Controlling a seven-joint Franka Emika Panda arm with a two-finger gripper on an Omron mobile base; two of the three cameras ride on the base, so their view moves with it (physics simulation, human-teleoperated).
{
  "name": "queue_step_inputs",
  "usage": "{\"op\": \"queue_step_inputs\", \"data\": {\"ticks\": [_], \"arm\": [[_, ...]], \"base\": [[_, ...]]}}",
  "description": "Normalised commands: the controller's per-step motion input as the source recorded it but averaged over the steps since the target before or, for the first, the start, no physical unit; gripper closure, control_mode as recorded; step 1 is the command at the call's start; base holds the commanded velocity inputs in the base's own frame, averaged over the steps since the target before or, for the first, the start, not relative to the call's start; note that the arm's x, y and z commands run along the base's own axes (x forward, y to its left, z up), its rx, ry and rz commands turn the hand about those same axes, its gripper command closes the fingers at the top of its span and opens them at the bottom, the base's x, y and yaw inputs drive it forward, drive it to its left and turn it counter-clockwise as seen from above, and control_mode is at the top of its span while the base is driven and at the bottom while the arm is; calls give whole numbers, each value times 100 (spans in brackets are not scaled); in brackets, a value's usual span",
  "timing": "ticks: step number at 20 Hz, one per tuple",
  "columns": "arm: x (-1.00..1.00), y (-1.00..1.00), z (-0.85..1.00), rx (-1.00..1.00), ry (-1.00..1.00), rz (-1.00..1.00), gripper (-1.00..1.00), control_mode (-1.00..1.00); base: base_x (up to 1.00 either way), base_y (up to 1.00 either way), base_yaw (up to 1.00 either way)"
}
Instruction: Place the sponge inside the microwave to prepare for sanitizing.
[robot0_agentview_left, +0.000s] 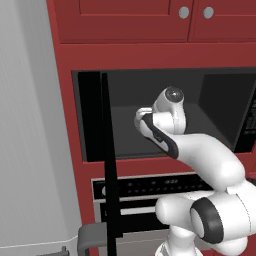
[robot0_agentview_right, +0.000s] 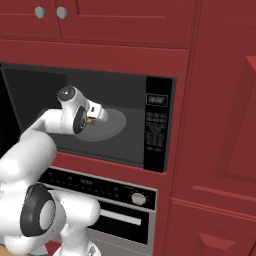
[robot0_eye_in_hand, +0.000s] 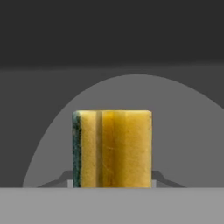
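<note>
The microwave (robot0_agentview_left: 220, 100) (robot0_agentview_right: 157, 125) is open, its black door (robot0_agentview_left: 110, 165) swung out and seen edge-on. My arm reaches into the grey cavity. My gripper (robot0_agentview_right: 93, 119) (robot0_eye_in_hand: 112, 181) is shut on the sponge (robot0_agentview_right: 90, 120) (robot0_eye_in_hand: 113, 148), a yellow block with a dark green layer on its left side in the hand view. The sponge hangs inside the cavity, over the near left part of the round turntable plate (robot0_agentview_right: 112, 125) (robot0_eye_in_hand: 175, 131). I cannot tell whether it touches the plate. In the left base view the hand (robot0_agentview_left: 145, 119) hides the sponge.
A black-and-silver oven (robot0_agentview_left: 150, 187) (robot0_agentview_right: 100, 190) with a knob sits right below the microwave. Red cabinets (robot0_agentview_right: 125, 25) surround both, and a tall grey panel (robot0_agentview_left: 30, 125) stands to the left. The open door blocks the left side of the opening.
</note>
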Motion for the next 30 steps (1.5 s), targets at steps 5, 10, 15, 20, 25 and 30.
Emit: {"op": "queue_step_inputs", "data": {"ticks": [5,10,15,20,25,30], "arm": [[0,-7,-31,0,0,0,100,-100],[-2,-7,-33,0,0,0,100,-100],[0,-16,-33,0,10,1,100,-100],[0,-22,-25,0,10,5,100,-100],[-11,-10,-29,-1,3,4,100,-100],[-21,0,-31,-7,0,1,-100,-100]], "base": [[0,0,0],[0,0,0],[0,0,0],[0,0,0],[0,0,0],[0,0,0]]}}
